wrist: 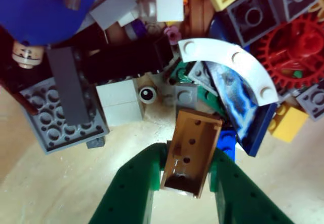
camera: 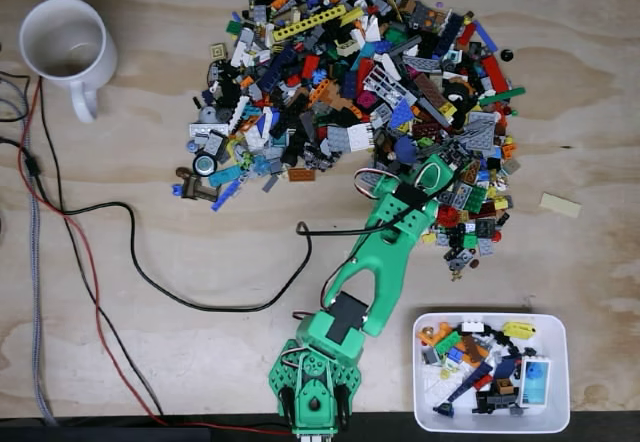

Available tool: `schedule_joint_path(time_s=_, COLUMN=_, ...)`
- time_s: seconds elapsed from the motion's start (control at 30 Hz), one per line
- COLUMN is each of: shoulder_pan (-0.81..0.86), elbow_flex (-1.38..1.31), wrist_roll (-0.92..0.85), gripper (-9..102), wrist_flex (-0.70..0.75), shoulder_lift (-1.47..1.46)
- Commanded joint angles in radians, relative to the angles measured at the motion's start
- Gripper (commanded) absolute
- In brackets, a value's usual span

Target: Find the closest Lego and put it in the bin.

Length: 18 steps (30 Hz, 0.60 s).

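We found the gripper (wrist: 185,183) pinching a tan Lego brick (wrist: 188,150) between its two green fingers (wrist: 134,183), hollow underside facing the wrist camera, at the near edge of the Lego pile (camera: 350,82) on the bench (camera: 150,242). We judged the grasp step done and the carry not yet begun. The next move called for a clean lift clear of neighbouring pieces, then a swing to the white bin (camera: 560,372), lower right in the fixed view.

Bin (camera: 490,422) right of arm (mug (camera: 64,47) far left)
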Motion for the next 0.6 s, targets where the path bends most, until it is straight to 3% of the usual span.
schedule_joint_path(time_s=0.0, shoulder_pan=-0.021, elbow_flex=-0.083, wrist_roll=0.005, gripper=0, wrist_flex=0.020, shoulder_lift=0.058)
schedule_joint_path(time_s=0.27, shoulder_pan=0.009, elbow_flex=-0.121, wrist_roll=0.029, gripper=0, wrist_flex=0.051, shoulder_lift=0.104)
schedule_joint_path(time_s=0.57, shoulder_pan=0.249, elbow_flex=-0.176, wrist_roll=-0.074, gripper=0, wrist_flex=0.140, shoulder_lift=0.252)
